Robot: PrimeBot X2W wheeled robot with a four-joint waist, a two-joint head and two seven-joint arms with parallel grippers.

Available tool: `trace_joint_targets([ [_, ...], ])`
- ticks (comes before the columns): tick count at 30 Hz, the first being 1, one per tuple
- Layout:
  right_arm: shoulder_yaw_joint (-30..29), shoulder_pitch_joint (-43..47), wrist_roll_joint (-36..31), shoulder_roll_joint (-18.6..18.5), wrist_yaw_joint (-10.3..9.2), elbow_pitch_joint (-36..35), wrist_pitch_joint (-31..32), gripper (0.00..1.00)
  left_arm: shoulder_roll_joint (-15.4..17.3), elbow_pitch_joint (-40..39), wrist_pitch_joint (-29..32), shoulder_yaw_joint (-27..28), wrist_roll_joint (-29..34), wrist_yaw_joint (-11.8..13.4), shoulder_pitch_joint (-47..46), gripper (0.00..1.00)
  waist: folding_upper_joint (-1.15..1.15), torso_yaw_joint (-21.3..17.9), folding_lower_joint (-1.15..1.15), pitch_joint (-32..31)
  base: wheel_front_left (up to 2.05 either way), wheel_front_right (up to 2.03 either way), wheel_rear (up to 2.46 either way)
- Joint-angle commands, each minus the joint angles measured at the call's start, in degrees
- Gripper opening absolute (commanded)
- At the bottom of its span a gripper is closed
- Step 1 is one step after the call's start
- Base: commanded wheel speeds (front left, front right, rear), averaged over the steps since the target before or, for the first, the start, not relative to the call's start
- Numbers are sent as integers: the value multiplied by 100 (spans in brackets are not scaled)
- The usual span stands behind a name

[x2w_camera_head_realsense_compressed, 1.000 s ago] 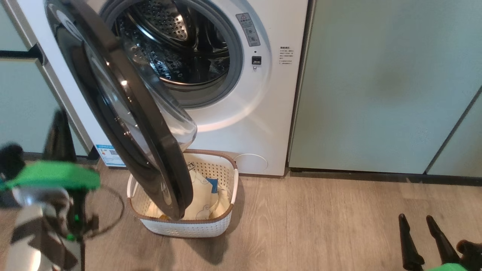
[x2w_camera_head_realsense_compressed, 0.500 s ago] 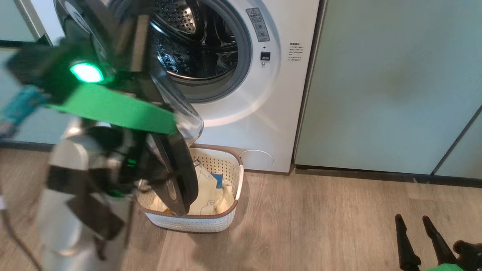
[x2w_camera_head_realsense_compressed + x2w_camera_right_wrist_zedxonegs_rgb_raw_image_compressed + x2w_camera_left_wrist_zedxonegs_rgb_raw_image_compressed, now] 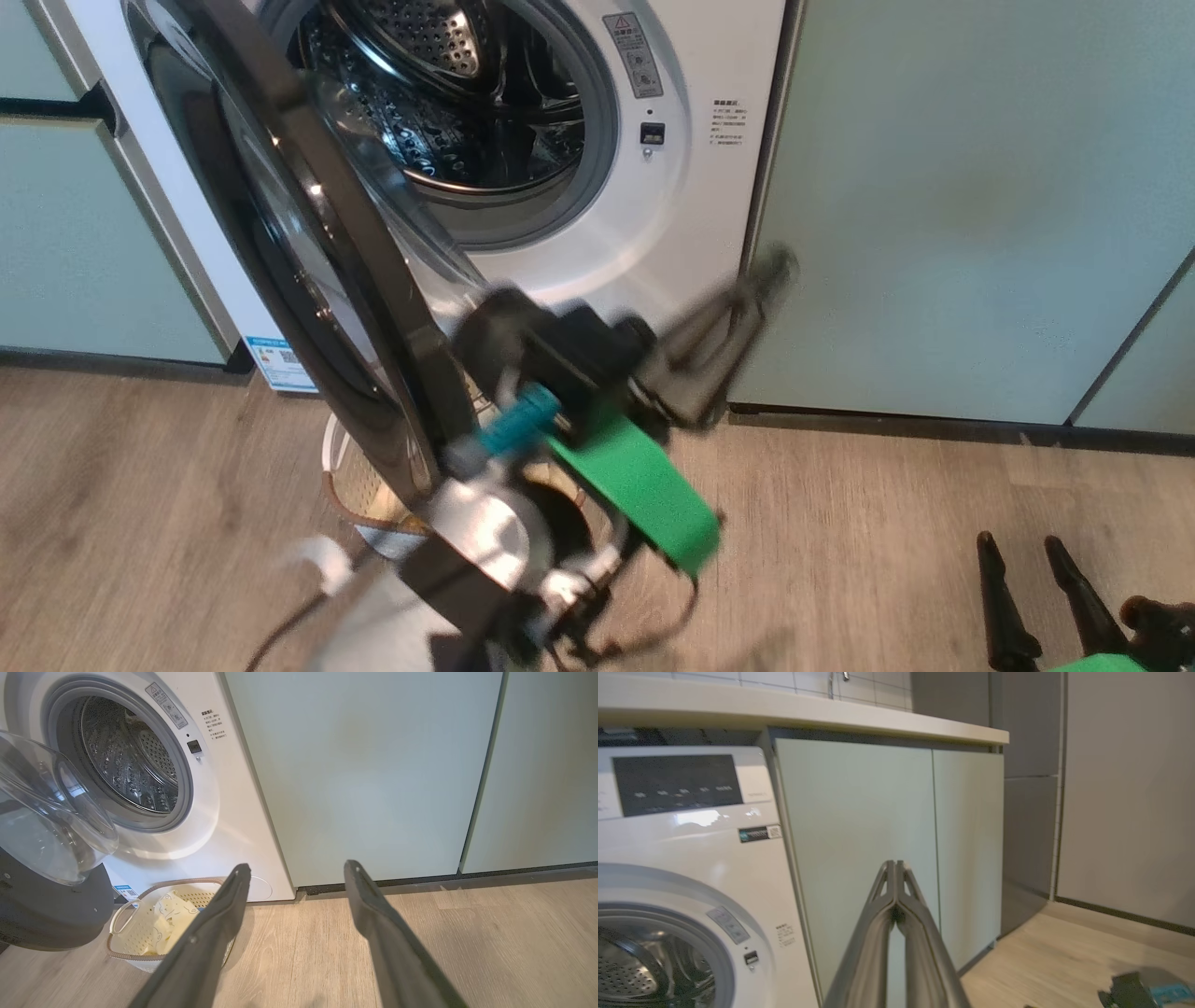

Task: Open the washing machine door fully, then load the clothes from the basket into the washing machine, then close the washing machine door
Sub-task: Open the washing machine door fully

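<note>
left hand (image 3: 761, 280) clenched, empty, has swung across open washing machine door (image 3: 308, 243) to basket (image 3: 135, 940) side | right hand (image 3: 1019, 543) released, idle | next, likely: push door wider

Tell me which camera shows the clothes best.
Right wrist view: the clothes lie visible in the basket. In the head view the washing machine door and left arm cover them; the left wrist view faces the cabinets.

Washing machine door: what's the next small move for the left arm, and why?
Probably press the left gripper, fingers shut, against the inner side of the washing machine door and push it wider. The door stands only part open, overhanging the basket and the clothes, and the left arm sits on its drum side. The right gripper rests open, far off.
</note>
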Motion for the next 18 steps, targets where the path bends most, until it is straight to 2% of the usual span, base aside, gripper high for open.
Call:
trace_joint_targets([
  [1,106,-213,14,-94,-15,-161,-55,100,28,-68,-73,58,50,55,-126,0,0,4,0,3,0,0,0],
  [9,122,-242,51,-89,-15,-175,-55,100,21,730,-636,-684,139,340,170,0,0,-12,0,23,0,0,0],
  [14,133,-256,51,-90,-15,-176,-55,100,20,1434,-990,-896,137,552,356,0,0,-23,0,23,0,0,0],
  [18,129,-254,45,-89,-15,-178,-55,100,20,1836,-1194,-976,106,624,445,0,0,-26,0,26,0,0,0],
])
